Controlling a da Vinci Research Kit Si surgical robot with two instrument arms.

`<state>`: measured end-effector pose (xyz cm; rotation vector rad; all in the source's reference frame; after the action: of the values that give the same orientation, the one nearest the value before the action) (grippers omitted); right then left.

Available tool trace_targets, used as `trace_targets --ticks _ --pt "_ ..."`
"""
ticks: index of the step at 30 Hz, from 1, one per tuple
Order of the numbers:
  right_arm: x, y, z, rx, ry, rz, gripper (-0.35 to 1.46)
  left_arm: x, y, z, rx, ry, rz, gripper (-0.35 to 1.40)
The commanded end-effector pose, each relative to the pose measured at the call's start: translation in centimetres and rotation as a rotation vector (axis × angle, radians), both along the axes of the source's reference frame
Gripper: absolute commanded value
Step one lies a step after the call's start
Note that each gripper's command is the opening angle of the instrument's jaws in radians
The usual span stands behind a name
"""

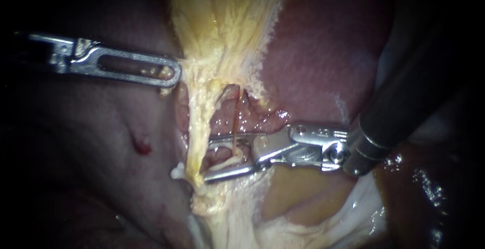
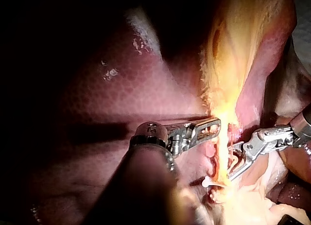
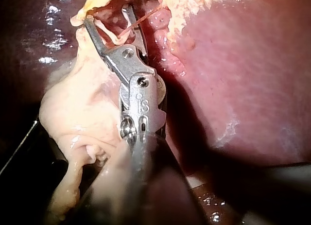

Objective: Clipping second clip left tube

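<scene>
The left instrument (image 1: 174, 75) (image 2: 214, 125) comes in level from the left. Its end effector is closed on the edge of a band of yellowish fatty tissue (image 1: 222, 27) (image 2: 238, 50), with both jaws pressed against it and strands of it drawn taut toward the tip.

The right instrument (image 1: 206, 159) (image 2: 231, 163) (image 3: 108, 16) reaches in from the right. Its dark shaft slopes down from the upper right. Its end effector stands open, with a clear gap between the two slim jaws.

A thin orange-tinted tube (image 1: 236, 122) (image 3: 146, 16) runs down out of the reddish tissue below the fatty band. It crosses the upper jaw and passes into the gap, where it meets a whitish clip just above the lower jaw. I cannot tell whether this is the left tube.

The jaw tips lie against the yellowish strand that hangs down beside the opening. The liver (image 1: 323, 52) spreads smooth and dark pink above the right instrument. A small red spot (image 1: 143, 146) marks the pinkish surface below the left instrument.
</scene>
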<state>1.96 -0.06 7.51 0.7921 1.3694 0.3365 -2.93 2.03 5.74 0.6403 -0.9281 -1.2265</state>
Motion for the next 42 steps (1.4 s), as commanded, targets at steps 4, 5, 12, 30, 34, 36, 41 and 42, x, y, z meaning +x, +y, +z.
trace_targets --ticks 4,5,12,30,34,36,41,42 --pt "0.0 -0.01 -0.02 0.0 0.0 -0.001 0.47 0.0 0.0 0.0 0.0 0.0 0.001 -0.35" --pt "0.0 -0.01 -0.02 0.0 0.001 -0.001 0.47 0.0 0.0 0.0 0.0 0.0 0.001 -0.35" --pt "0.0 -0.02 -0.04 0.0 0.002 -0.002 0.47 0.0 0.0 0.0 0.0 0.0 0.0 -0.35" --pt "-0.2 0.02 0.01 -0.013 -0.037 0.045 0.5 0.0 0.0 0.0 0.0 0.0 0.001 -0.35" --pt "-0.31 0.05 0.04 -0.012 -0.041 0.054 0.5 0.0 0.0 0.0 0.0 -0.001 0.001 -0.35" --pt "-0.37 0.08 0.05 -0.012 -0.047 0.061 0.5 0.0 0.0 0.0 0.0 0.0 0.001 -0.35" --pt "-0.51 0.16 0.03 -0.009 -0.053 0.068 0.5 0.0 0.0 0.0 0.0 0.0 0.001 -0.35" --pt "-0.54 0.17 0.02 -0.008 -0.054 0.068 0.5 0.0 0.0 0.0 0.0 0.0 0.001 -0.35"
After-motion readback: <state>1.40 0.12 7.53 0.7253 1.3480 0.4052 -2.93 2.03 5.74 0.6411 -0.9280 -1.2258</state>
